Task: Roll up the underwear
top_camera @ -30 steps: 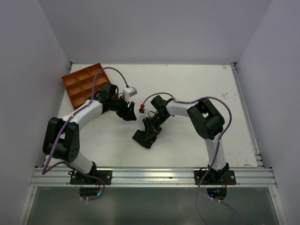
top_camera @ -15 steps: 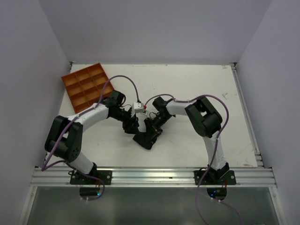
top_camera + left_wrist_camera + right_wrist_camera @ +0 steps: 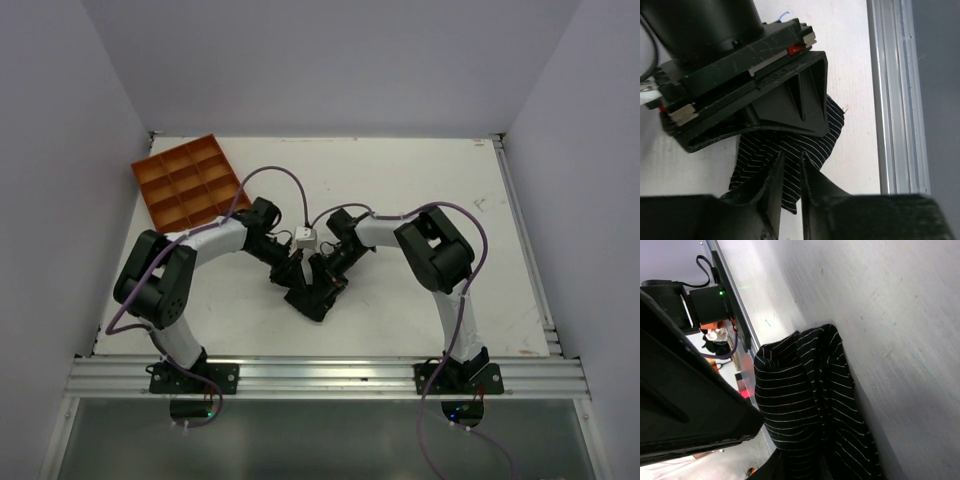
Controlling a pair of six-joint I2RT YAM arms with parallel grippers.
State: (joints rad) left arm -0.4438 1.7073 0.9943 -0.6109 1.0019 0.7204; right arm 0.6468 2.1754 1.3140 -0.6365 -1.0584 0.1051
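The underwear (image 3: 312, 298) is soft black cloth with thin white pinstripes. It lies bunched in loose folds on the matte white table (image 3: 430, 180), mid-table between the 2 arms. The right gripper (image 3: 326, 274) is clamped on 1 end, and its hard black fingers cover that edge. The left gripper (image 3: 292, 268) stands narrow, tips against the cloth; I cannot tell whether any fabric is nipped. The hem's colour cannot be made out.

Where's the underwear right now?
Top view: the underwear is bunched on the table where the left gripper and the right gripper meet, loose end toward the near rail.
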